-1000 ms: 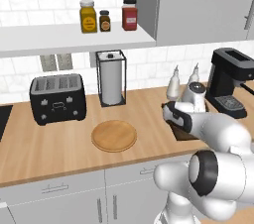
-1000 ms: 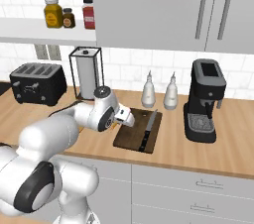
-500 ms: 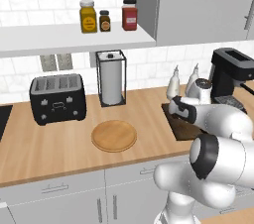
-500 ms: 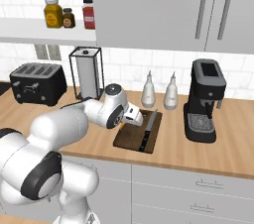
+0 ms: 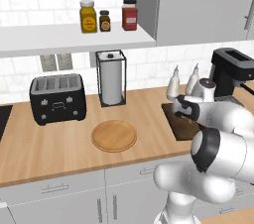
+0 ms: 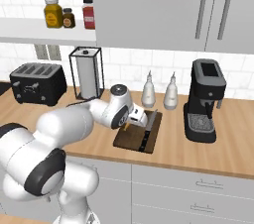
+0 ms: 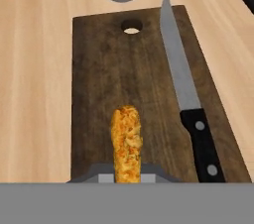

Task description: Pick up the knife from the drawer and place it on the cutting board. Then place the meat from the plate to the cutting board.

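Holding the meat [image 7: 126, 143] between them, the jaws are drawn in narrow on its near end, and the orange-yellow piece reaches straight forward from them over the cutting board [image 7: 99, 84]. We judge the grip sound, since the piece sits centred between the jaws with most of its length free ahead of them.

Ahead and to one side of the jaws lies the knife [image 7: 186, 94], flat on the board, black handle at the near end and blade pointing away (its share of the task looks complete). The meat runs roughly parallel to the knife and clear of it, which we take as deliberate: it leaves room to set the piece down without touching the blade.

In the right base view the gripper [image 6: 132, 120] hangs low over the near-left part of the board, though we cannot tell whether the meat already touches the wood. Well off to the side of the jaws, the plate [image 5: 114, 136] rests on the worktop [image 5: 59, 143] with nothing on it.

Our judgement is that the last step is in hand: lowering and releasing. The risk lies in the small piece rolling toward the knife on release.
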